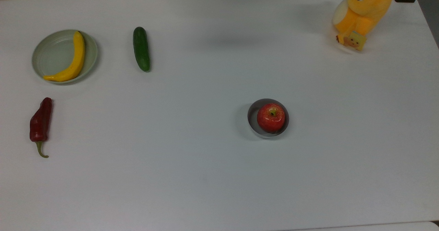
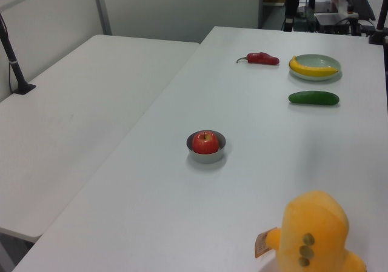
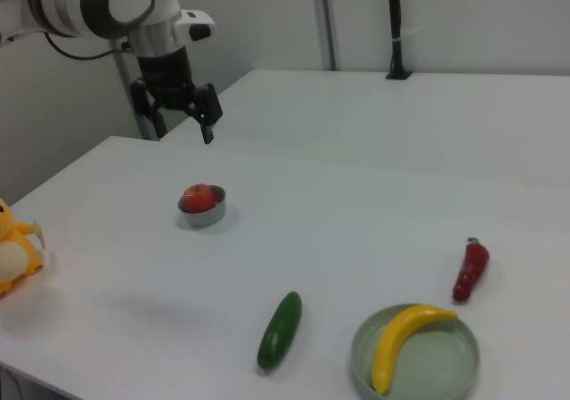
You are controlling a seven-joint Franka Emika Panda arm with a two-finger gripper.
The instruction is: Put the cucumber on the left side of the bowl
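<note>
Going from the top view's left to right across the matte white tabletop (image 1: 212, 176): a dark red, wrinkled chili pepper (image 1: 40, 124) with a curled green stem lies near the left edge, and up from it a shallow pale green plate (image 1: 51, 54) carries a smooth yellow banana (image 1: 72, 60) curved along its rim. Just right of the plate, clear of it, lies the long, smooth, dark green cucumber (image 1: 141, 48) with rounded ends; it rests flat, untouched, with its long axis running up and down the top view. Well apart, toward the middle right, stands the small round grey bowl (image 1: 253, 110) with straight upright walls, nearly filled by a glossy red apple (image 1: 271, 117). A fuzzy orange plush toy (image 1: 364, 12) sits at the far right corner.

In the right view, the black two-finger claw (image 3: 182, 115) hangs high over the tabletop, above and beyond the bowl (image 3: 210, 213); its fingers stand apart and hold nothing. From there the cucumber (image 3: 280, 330) lies well off toward the near edge and the right view's right, past the bowl, its length pointing roughly away from the camera. The coming move, as I judge it, turns on that gap: the claw must cross over the bowl, descend, and close across the cucumber's narrow width. The skin looks slick and the body round, so a grip off its middle may let it roll or tip.
</note>
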